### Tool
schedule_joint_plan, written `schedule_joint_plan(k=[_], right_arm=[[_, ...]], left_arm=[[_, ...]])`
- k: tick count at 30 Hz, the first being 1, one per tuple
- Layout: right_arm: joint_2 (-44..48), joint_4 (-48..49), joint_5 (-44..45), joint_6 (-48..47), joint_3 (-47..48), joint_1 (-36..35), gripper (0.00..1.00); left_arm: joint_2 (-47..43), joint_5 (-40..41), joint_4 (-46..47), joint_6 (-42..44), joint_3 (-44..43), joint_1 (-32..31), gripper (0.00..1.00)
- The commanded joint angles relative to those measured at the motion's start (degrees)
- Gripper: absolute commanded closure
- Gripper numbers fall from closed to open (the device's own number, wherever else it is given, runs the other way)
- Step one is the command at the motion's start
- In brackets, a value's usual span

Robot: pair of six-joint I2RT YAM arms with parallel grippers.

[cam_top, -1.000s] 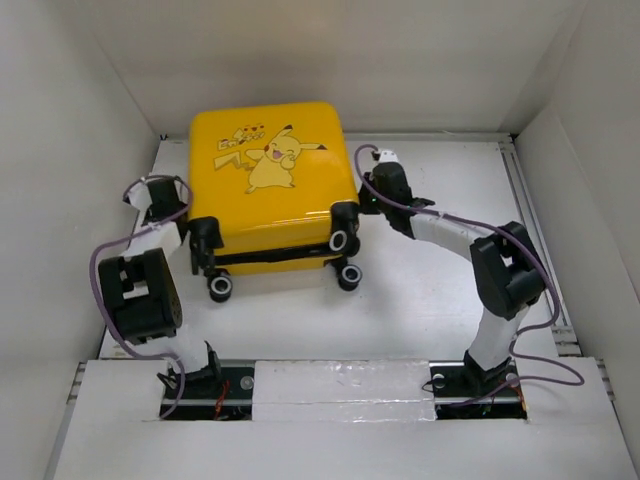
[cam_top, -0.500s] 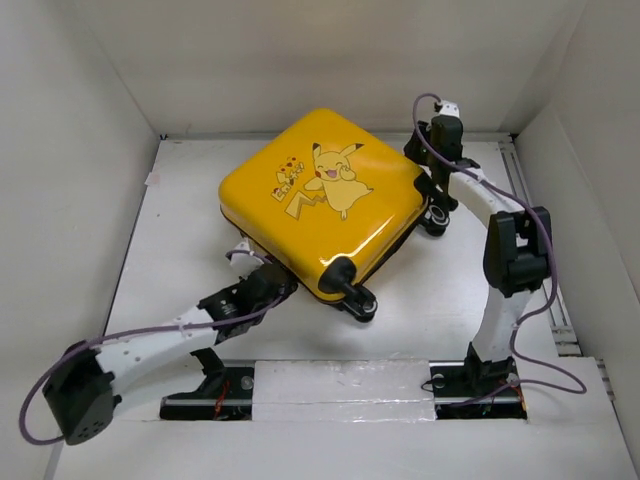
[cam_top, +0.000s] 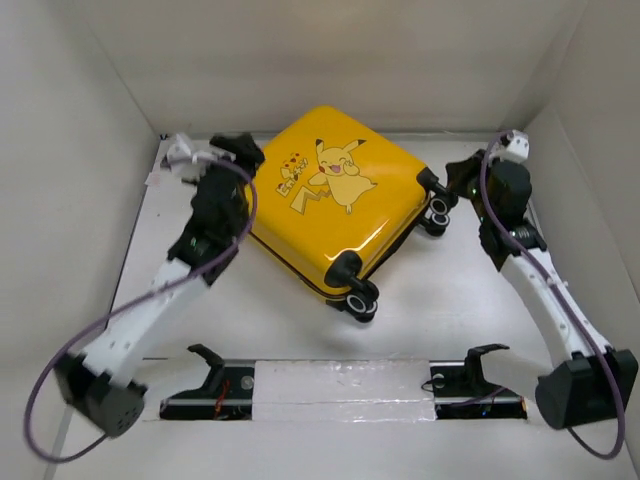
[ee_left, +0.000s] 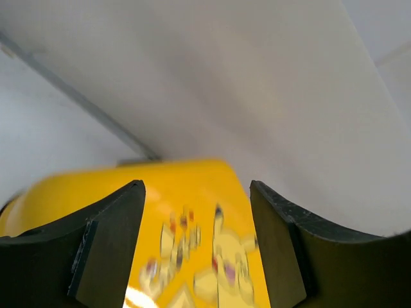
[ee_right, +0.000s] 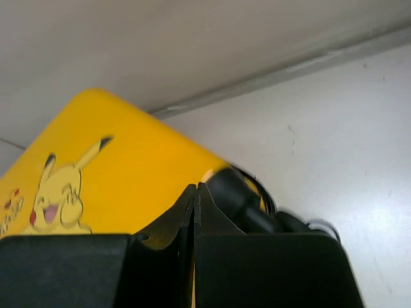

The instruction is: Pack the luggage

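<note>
White table (cam_top: 450, 300), pale walls (cam_top: 350, 50). At centre frame, shut and askew: luggage (cam_top: 335, 205). Left gripper (ee_left: 196, 186) spread wide, empty; right gripper (ee_right: 194, 189) pinched closed, empty. Likely best to press evenly on both flanks, nudging slowly against skidding.

Glossy yellow hard-shell suitcase (cam_top: 335, 205) w/ Pikachu print, lying flat & closed, print side up, turned diagonally mid-table, black spinner wheels (cam_top: 360, 297) toward near-right.
</note>
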State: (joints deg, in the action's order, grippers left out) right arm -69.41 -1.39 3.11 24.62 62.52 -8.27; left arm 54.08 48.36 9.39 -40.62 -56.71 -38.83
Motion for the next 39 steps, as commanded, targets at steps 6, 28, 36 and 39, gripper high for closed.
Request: schedule_joint_plan(k=[6, 28, 36, 39], right_arm=[[15.69, 0.86, 6.37, 9.04, -25.50, -3.67, 1.00], [-40.35, 2.64, -20.34, -1.50, 28.28, -10.70, 1.00], [-46.70, -8.28, -23.33, -5.11, 46.37, -8.61, 0.84], [-47.48, -13.53, -24.56, -6.34, 52.95, -6.41, 0.60]], left_arm=[[38.52, -35.10, -4.80, 1.51, -29.72, 32.89, 0.41], [29.17, -44.07, 16.37, -13.16, 22.58, 24.43, 0.41], [4.83, -26.23, 1.09, -20.97, 37.63, -2.72, 0.43], [-5.63, -18.41, -9.00, -27.48, 39.48, -11.16, 0.43]])
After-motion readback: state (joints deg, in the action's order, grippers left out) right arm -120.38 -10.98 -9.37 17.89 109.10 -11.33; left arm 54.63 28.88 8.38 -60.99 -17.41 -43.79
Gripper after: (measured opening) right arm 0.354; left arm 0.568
